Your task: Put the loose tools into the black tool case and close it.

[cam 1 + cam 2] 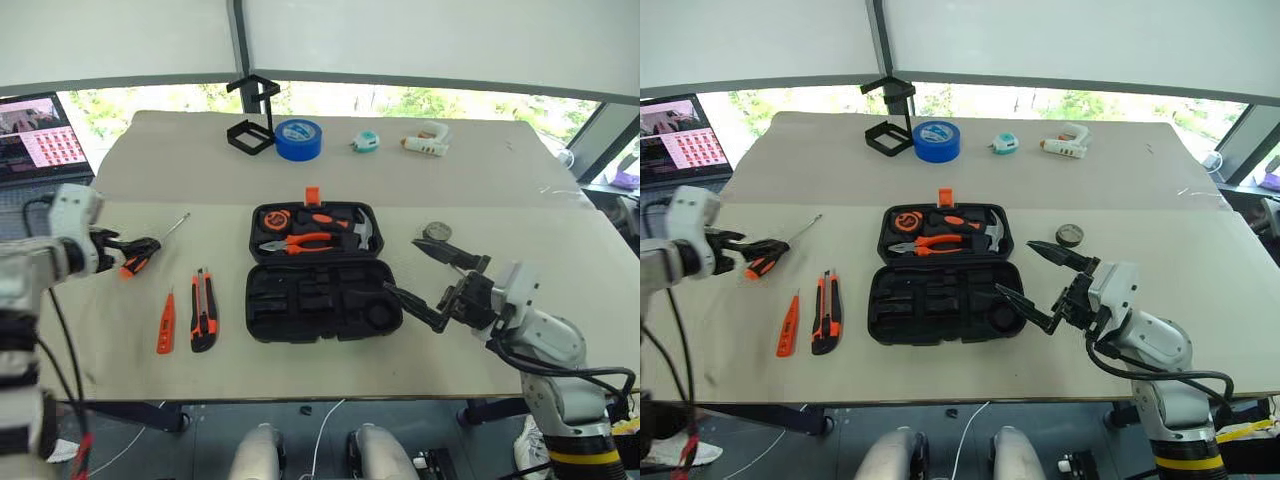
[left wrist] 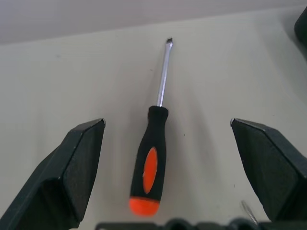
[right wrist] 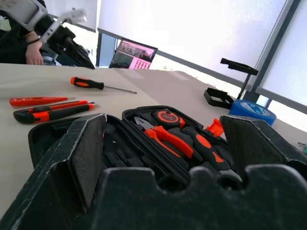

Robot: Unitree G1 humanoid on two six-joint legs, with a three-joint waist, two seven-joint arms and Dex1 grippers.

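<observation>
The black tool case [image 1: 254, 300] lies open mid-table, holding pliers, a hammer and a tape measure in its far half. Left of it lie three loose tools. An orange-and-black screwdriver [image 2: 152, 158] lies farthest left, with my left gripper [image 1: 128, 250] open just over its handle, fingers either side and apart from it. The utility knife [image 1: 203, 310] and the slim orange tester pen [image 1: 166, 323] lie side by side nearer the front edge. My right gripper [image 1: 402, 266] stands open at the case's right end, holding nothing.
At the back of the table stand a black wire-frame stand [image 1: 252, 125], a blue tape roll [image 1: 297, 139], a small teal object [image 1: 365, 142] and a white glue gun [image 1: 425, 142]. A small round object [image 1: 436, 231] lies right of the case. A laptop [image 1: 40, 135] sits far left.
</observation>
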